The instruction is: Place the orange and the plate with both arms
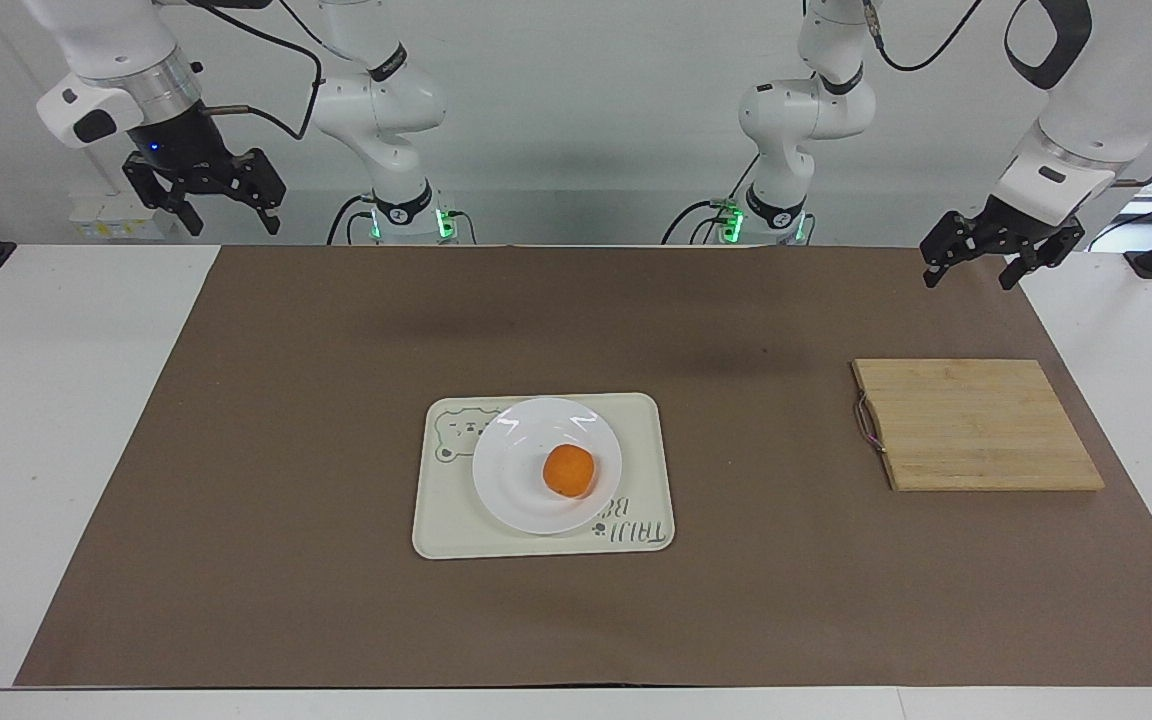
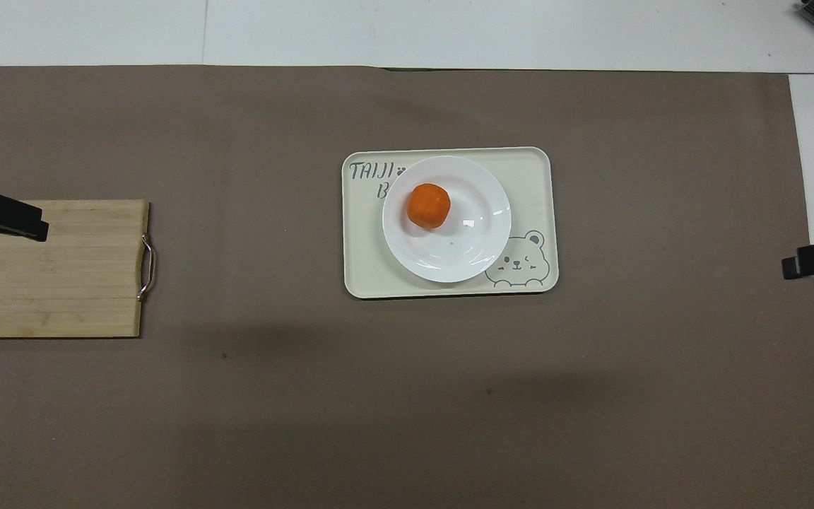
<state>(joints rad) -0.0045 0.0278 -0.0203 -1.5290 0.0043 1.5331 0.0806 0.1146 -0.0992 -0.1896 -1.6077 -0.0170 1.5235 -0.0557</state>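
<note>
Bright orange against glossy white: the orange [image 1: 569, 471] sits on the plate [image 1: 511, 480], off-centre toward the left arm's end, and the plate rests on the cream bear tray [image 1: 636, 420] in the middle of the brown mat [image 1: 286, 450] covering the desk [image 1: 56, 400]. The left claw [image 1: 973, 265] hangs raised over the mat's edge at the robots' end, pointing straight down, fingers spread and empty; the bamboo cutting board [image 1: 976, 425] lies on the mat at the same end of the desk. The right claw [image 1: 229, 208] is lifted high at the right arm's end of the desk, pointing down, released, holding nothing. Both arms wait, well apart from the tray
</note>
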